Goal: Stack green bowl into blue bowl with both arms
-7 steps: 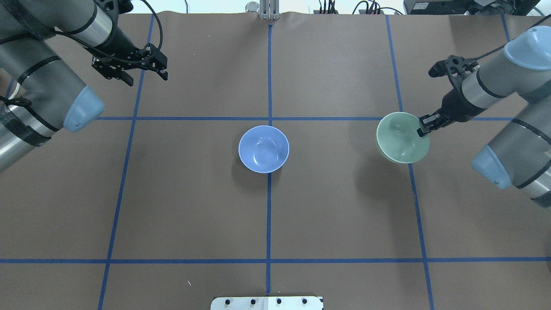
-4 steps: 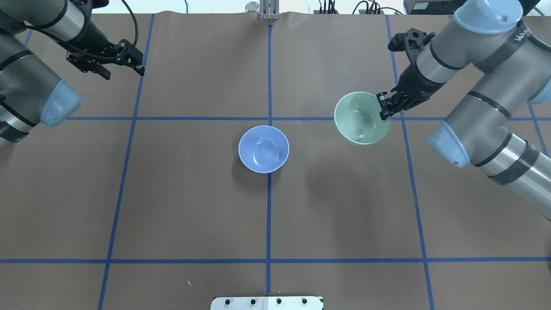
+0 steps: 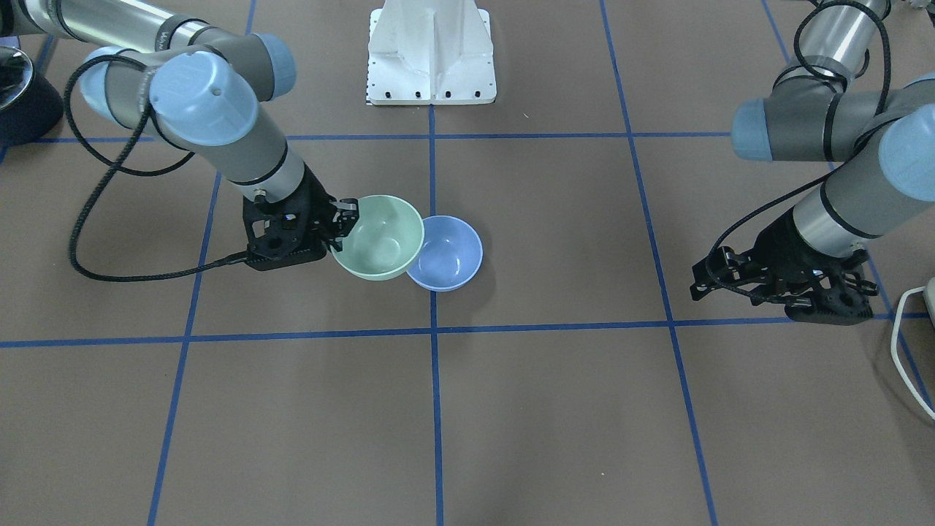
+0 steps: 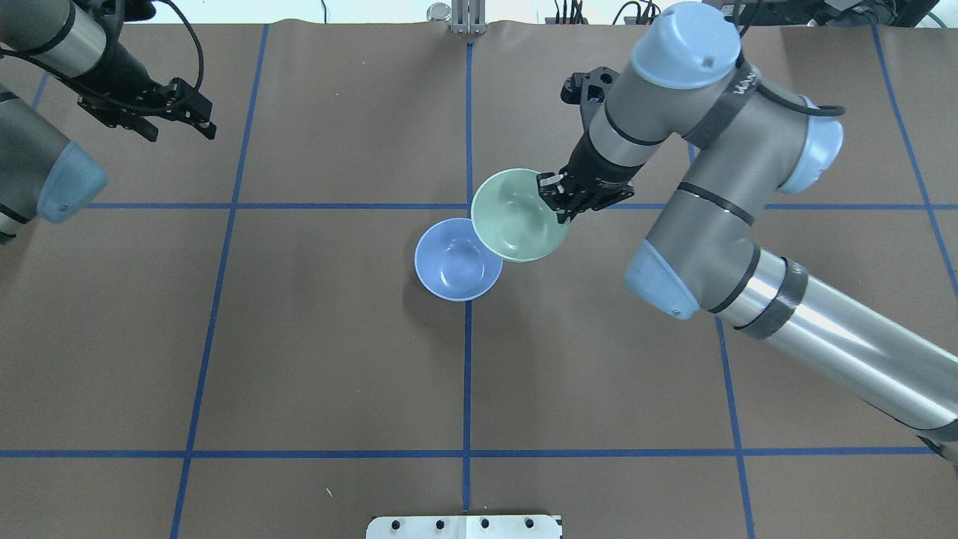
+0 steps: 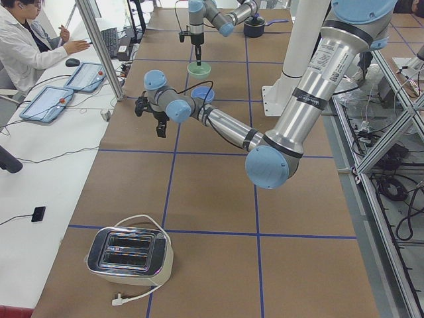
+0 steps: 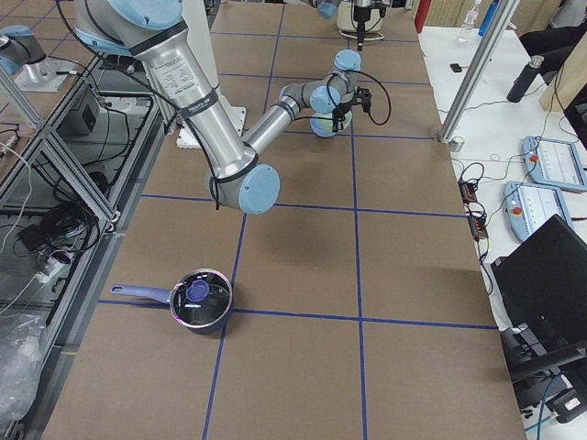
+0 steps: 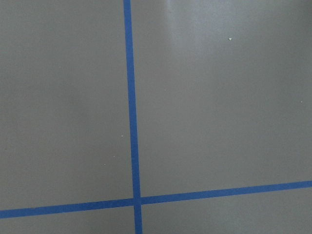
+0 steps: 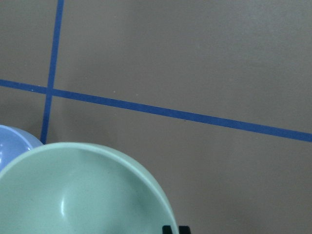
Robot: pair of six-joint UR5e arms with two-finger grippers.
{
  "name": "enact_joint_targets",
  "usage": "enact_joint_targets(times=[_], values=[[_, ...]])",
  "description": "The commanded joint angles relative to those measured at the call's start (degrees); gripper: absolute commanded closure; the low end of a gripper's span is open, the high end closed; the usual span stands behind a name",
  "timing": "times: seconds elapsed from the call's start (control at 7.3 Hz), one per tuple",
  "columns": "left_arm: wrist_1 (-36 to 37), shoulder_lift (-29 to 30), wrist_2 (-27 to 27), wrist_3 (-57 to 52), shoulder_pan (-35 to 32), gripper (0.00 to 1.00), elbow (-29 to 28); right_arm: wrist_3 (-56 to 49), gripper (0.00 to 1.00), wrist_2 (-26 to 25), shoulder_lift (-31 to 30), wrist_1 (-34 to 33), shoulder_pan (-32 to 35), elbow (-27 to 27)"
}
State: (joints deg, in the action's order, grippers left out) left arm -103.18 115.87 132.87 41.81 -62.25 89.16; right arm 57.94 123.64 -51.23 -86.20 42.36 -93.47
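The right end effector (image 4: 560,203) is clamped on the rim of the green bowl (image 4: 515,218). It appears to hold the bowl above the bench (image 4: 322,359), overlapping the edge of the blue bowl (image 4: 451,268) but not yet centred for lowering. The left end effector (image 4: 179,131) hangs wide and empty, well apart, leaving the approach free.

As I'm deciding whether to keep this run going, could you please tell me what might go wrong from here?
1. The right gripper pinches the green bowl at one spot on its rim, so it could tilt or slip.
2. The green bowl overlaps only the edge of the blue bowl; lowered now, it might catch that rim and tip.
3. The left gripper is far off, so nothing steadies the blue bowl if bumped.
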Motion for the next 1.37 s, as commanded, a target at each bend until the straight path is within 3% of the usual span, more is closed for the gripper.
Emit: enact_joint_targets(times=[0.0,0.41,1.23], values=[[0.00,-0.30,0.02,-0.42,-0.07,0.03,-0.12,3.41,0.89,-1.99,4.82,0.33,-2.37,3.64],[0.00,-0.30,-0.07,-0.42,0.11,0.03,-0.30,3.58,0.89,-2.08,5.35,6.90,-4.39,10.12],[0.00,-0.30,-0.16,-0.42,0.46,0.03,-0.65,3.67,0.89,-3.40,6.41,6.74,-6.59,11.90]])
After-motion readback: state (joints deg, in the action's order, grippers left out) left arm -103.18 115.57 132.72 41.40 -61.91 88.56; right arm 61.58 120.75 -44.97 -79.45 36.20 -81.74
